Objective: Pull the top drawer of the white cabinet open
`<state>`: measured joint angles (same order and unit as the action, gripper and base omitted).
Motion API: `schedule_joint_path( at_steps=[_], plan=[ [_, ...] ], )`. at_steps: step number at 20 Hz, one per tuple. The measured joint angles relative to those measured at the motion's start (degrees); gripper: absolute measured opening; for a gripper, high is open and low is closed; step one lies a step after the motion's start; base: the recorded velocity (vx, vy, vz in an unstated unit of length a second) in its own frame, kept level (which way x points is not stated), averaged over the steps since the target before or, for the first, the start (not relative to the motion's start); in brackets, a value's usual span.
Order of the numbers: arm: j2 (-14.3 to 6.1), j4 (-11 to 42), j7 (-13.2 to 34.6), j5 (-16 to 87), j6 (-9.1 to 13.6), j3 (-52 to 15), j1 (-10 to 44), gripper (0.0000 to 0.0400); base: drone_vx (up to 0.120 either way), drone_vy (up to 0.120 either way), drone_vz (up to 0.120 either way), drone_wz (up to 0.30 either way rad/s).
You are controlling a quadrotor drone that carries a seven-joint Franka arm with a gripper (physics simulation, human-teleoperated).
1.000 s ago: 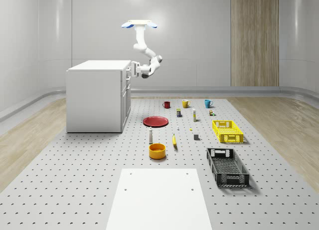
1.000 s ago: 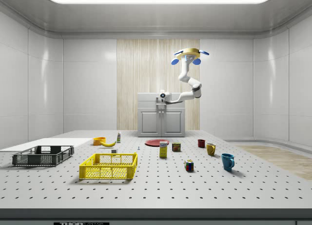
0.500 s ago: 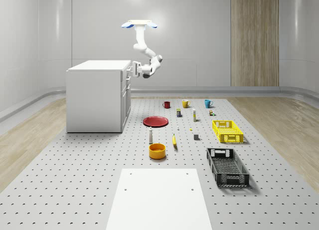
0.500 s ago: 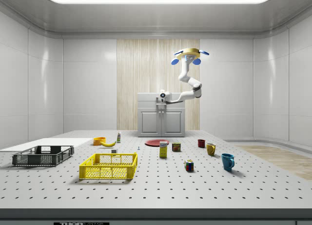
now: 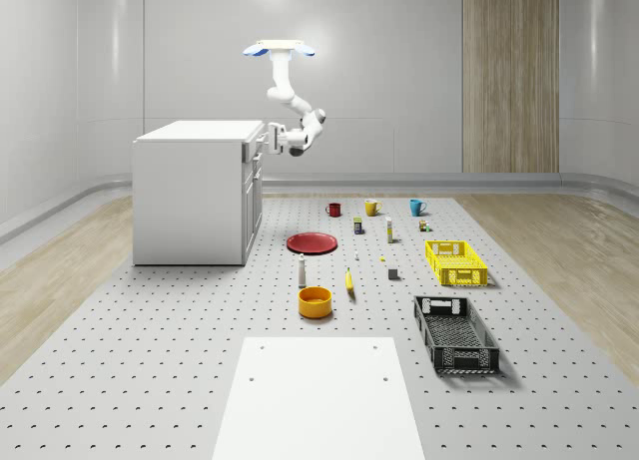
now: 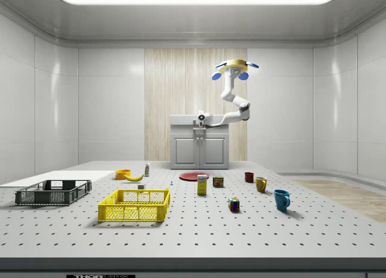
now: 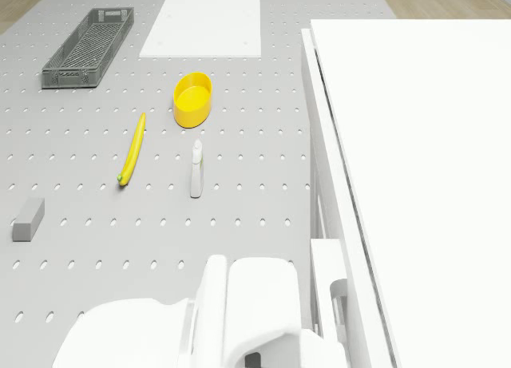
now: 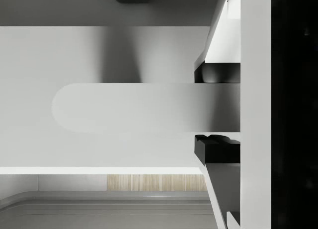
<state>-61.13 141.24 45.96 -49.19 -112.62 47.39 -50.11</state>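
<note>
The white cabinet (image 5: 190,191) stands at the whole-scene view's left on the pegboard floor. My drone (image 5: 280,49) hovers above and just in front of the cabinet's drawer side. From it the arm bends down to the top drawer (image 5: 256,141). My gripper (image 5: 270,138) sits level with that drawer's front. In the wrist view the drawer's rounded white handle (image 8: 129,107) runs between the two black pads (image 8: 216,74), which touch it on both sides. The gripper (image 8: 216,110) is shut on the handle. The side view shows the gripper (image 6: 201,118) against the cabinet's (image 6: 200,142) top edge.
In front of the cabinet lie a red plate (image 5: 312,242), a small bottle (image 5: 302,270), a banana (image 5: 349,280) and a yellow bowl (image 5: 315,301). Mugs (image 5: 371,208) and small boxes stand further right. A yellow crate (image 5: 456,262), a black crate (image 5: 455,332) and a white board (image 5: 319,395) lie nearer.
The arm's wrist and elbow have shifted slightly up and toward the whole-scene view's right, away from the cabinet. The drone holds its place. I cannot tell any drawer movement.
</note>
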Motion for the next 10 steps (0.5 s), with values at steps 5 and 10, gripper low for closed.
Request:
schedule_joint_path(
  at_steps=[5, 10],
  plan=[
    [-0.68, -0.41, -2.76, 1.66, 1.23, 1.81, 0.10, 0.0149, 0.000, 0.032, 0.000, 0.000],
    [1.57, -0.85, -4.65, 2.38, 4.45, 3.71, 2.15, 0.0169, 0.000, 0.120, 0.000, 0.000]
  ],
)
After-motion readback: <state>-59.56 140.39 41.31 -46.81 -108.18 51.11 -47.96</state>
